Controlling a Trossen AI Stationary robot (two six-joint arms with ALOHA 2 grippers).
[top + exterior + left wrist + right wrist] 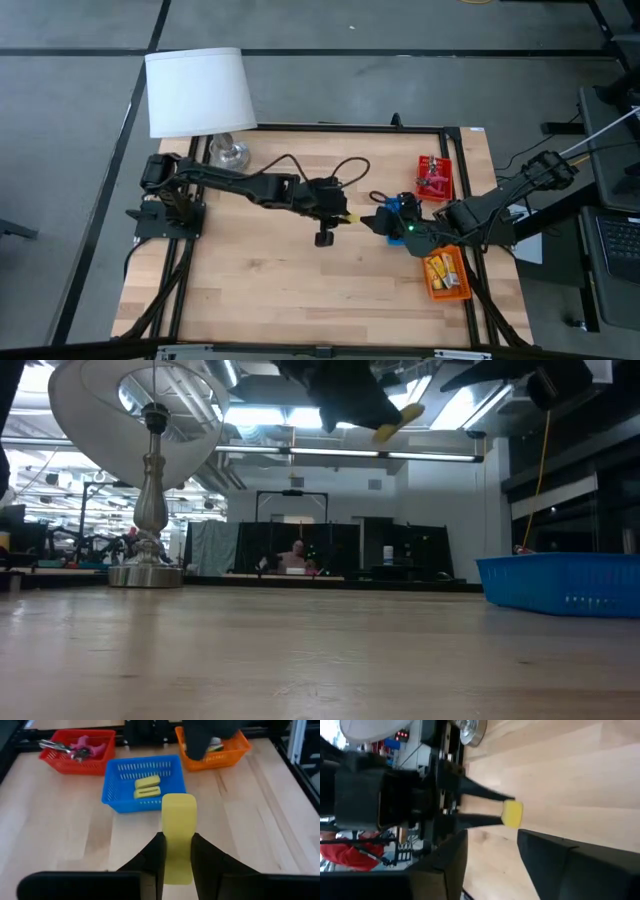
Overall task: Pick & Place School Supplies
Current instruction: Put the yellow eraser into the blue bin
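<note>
My left gripper (343,214) is over the middle of the table, shut on a plain yellow oblong piece (178,827), which also shows in the right wrist view (512,814) and high up in the low view (398,419). My right gripper (380,222) is open and empty, facing the left gripper from the table's right, above the near-left corner of the blue tray (142,785). Two more yellow pieces (147,787) lie in that tray. My left gripper pinches the yellow piece's two long sides (177,857) between its two fingers (152,855). The fingers lie along the piece and point toward the table's right side. The piece's free end (179,802) sticks out past the fingertips, lifted clear of the table.
A red tray (75,752) with pink-handled tools stands at the table's far right. An orange tray (446,274) with yellow packs stands at the near right. A white-shaded lamp (200,95) stands at the far left corner. Bare wood lies between.
</note>
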